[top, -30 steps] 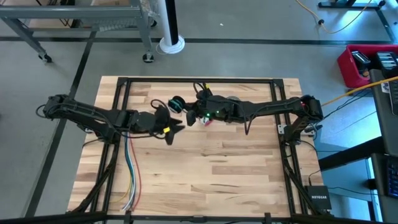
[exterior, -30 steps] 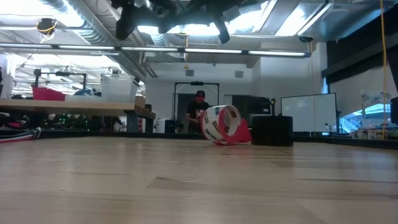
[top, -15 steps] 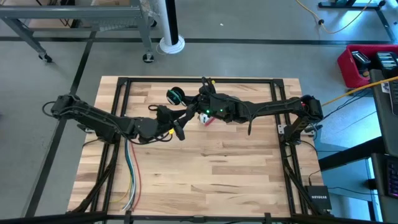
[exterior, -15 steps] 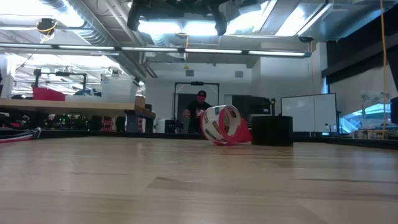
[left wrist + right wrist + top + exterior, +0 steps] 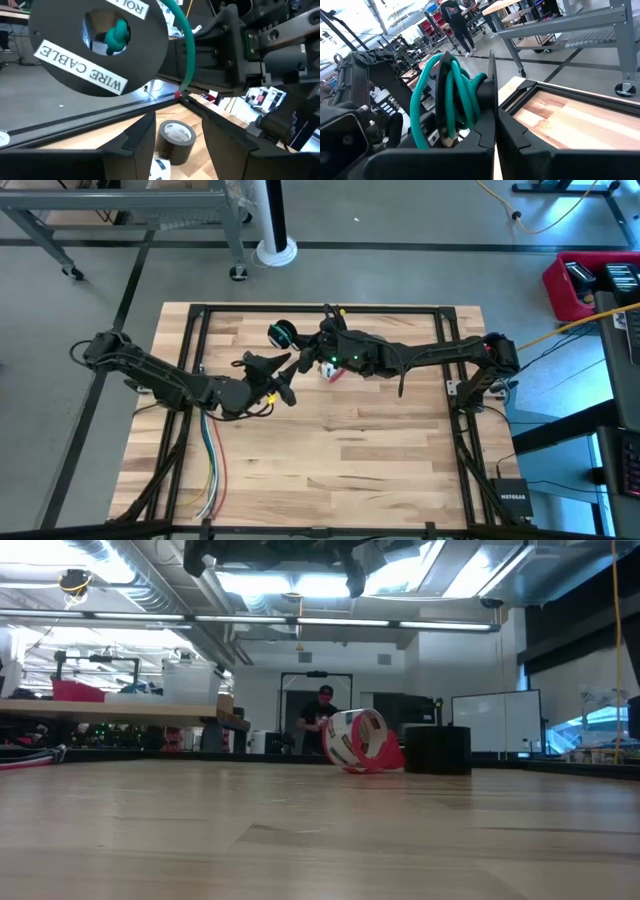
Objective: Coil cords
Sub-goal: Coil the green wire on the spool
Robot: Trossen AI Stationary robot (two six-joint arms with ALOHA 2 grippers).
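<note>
The cord is a green coil with a black round disc marked "WIRE CABLE". It hangs above the far middle of the table. My right gripper reaches in from the table's right and is shut on the coil. My left gripper is open and empty, just near-side of the coil and below it. In the left wrist view its fingers point up at the disc without touching it. My right gripper pinches the rim of a black disc on the coil between its two fingers. The fingers come about level from the table's right. The coil is lifted clear of the table, its loops standing upright and its disc facing my left gripper.
A grey tape roll stands on the table beneath the coil. A red-and-white tape dispenser lies under my right arm and also shows in the low view. Long coloured wires run along the near left. A person stands in the room behind.
My right gripper has lifted the coil a little. My left gripper has risen a little and turned, and its arm has swung nearer.
</note>
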